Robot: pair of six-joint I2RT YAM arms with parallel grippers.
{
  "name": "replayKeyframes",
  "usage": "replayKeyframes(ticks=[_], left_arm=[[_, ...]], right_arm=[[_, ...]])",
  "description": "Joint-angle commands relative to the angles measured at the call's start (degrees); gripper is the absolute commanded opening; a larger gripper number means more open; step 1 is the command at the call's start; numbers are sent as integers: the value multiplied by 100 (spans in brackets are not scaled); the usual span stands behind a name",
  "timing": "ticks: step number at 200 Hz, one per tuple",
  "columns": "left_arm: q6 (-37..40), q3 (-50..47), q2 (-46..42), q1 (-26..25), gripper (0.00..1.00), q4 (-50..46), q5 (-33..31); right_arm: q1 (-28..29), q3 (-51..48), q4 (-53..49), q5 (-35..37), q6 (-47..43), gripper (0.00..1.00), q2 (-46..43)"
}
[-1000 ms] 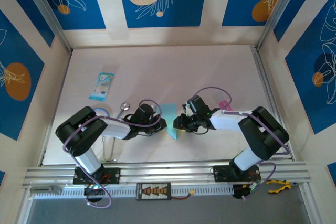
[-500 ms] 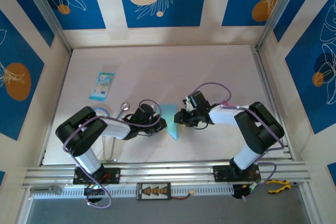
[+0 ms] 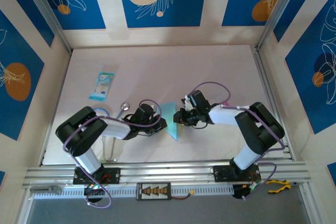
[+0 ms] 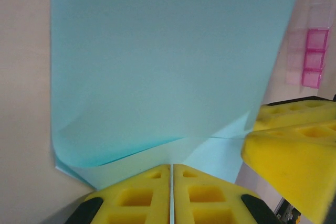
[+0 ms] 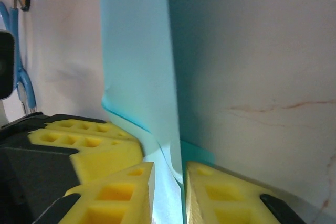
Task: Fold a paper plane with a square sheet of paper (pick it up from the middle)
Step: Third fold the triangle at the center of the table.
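Sheet: the thin light-blue square sheet of paper (image 3: 171, 118) is held up on edge above the pale table (image 3: 157, 66), between your two arms. It is bowed, with a soft curl low down.
Left gripper: the left gripper (image 3: 160, 124), black with yellow foam pads (image 4: 136, 198), is pressed together on the sheet's near edge. The paper runs into the seam between the pads.
Right gripper: the right gripper (image 3: 180, 119) straddles the opposite edge. A narrow gap with paper in it shows between its jaws, and you cannot tell whether they pinch.
Step in hand: probably the first centre fold, with both arms taking hold of the sheet in the air.
Next move: confirm the right-hand grip, then bring the edges level before you press any crease. Paper this thin will likely skew or tear if the arms pull apart.
Top view: gives you the layout of the arms, but no detail of contact at the jaws.
Left wrist view: gives you the sheet's broad face (image 4: 168, 61) and a pink translucent compartment box (image 4: 314, 56) beyond it.
Right wrist view: gives you the sheet edge-on (image 5: 139, 51), with the gap at the right gripper (image 5: 168, 171).
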Motion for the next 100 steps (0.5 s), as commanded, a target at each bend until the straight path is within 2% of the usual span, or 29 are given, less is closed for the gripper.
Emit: replayKeyframes(ticks=[1, 58, 100], left_arm=[[157, 50, 125, -38, 10, -61, 65], [146, 8, 83, -38, 10, -53, 59], [168, 19, 34, -38, 10, -113, 40]], right_arm=[[49, -56, -199, -11, 14, 22, -126], [173, 12, -659, 308, 96, 24, -165], [369, -206, -718, 518, 298, 28, -512]])
